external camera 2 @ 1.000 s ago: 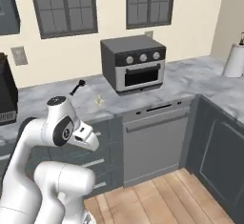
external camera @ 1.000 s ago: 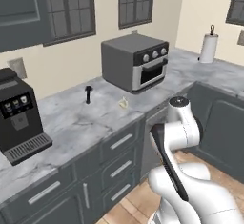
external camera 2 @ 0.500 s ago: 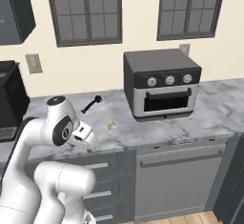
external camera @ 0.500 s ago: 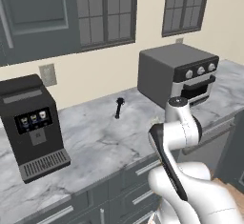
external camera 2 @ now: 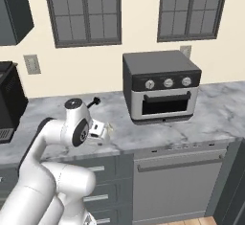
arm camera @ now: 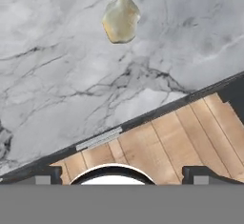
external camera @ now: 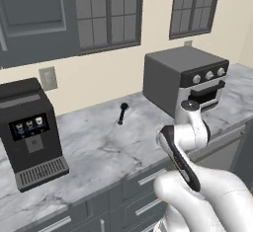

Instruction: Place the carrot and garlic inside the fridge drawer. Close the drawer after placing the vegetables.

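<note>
A: Gripper (external camera 2: pixel 106 131)?
B: Jaws wide apart, holding nothing, above the counter's (arm camera: pixel 62 75) near edge.
A: Garlic (arm camera: pixel 121 17)?
B: On the marble just beyond, left of the oven (external camera 2: pixel 161 85). Likely best: centre over the bulb, descend straight, then close gently.

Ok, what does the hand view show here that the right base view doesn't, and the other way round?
Hand view: the garlic up close, lying on the marble back from the counter's edge, and the claw with its tips wide apart, holding nothing.
Right base view: the toaster oven, the dishwasher front and the windows.
Both: the marble counter. A pale speck beside the claw in the right base view is probably the same garlic.
</note>
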